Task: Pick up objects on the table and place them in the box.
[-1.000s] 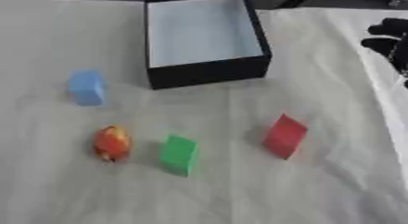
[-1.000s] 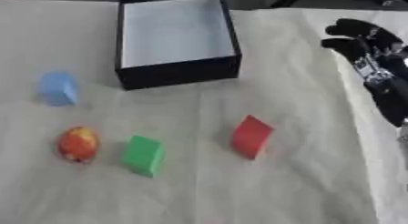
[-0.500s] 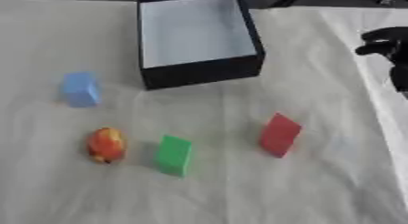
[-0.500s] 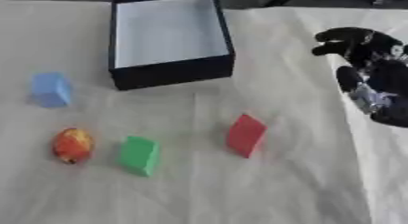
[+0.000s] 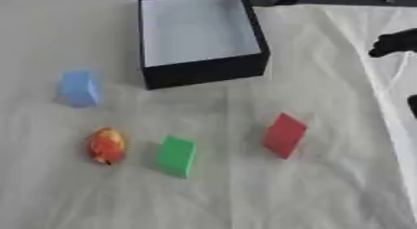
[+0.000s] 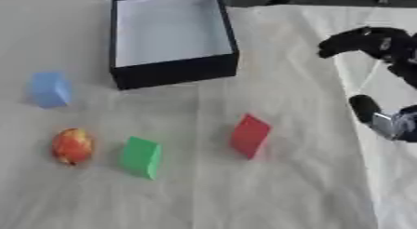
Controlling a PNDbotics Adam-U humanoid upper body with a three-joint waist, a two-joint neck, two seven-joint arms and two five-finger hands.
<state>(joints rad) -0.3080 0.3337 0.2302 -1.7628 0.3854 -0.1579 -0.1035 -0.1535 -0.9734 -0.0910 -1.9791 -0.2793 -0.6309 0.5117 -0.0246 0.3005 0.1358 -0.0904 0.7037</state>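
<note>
Table: a wide surface under a creased white cloth [image 6: 301, 186] is filling both views, and everything else is sitting on it.

Box: an open dark-blue rectangular box with a pale inner floor [image 6: 172, 70] is standing at the far middle of the cloth, its opening facing up; I am seeing nothing inside it.

My right hand: my black right hand [image 6: 383, 42] is hovering over the right edge of the cloth, level with the box's near wall and well apart from every object. Its fingers are curling over in an arch with the thumb lower down, and they are holding nothing.

My left hand: it is showing in neither view.

Red piece: a red block [image 6: 248, 135] is sitting flat, turned cornerwise, near the middle of the cloth, nearer to me than the box and the closest object to my right hand, though clear of it.

Green piece: a green block [image 6: 142, 157] is standing left of the red one, slightly nearer to me.

Blue piece: a pale blue block [image 6: 49, 89] is sitting far left, about level with the box's near left corner.

Round piece: a red-and-yellow round object like a small fruit [image 6: 71, 145] is lying just left of the green block, not touching it.
</note>
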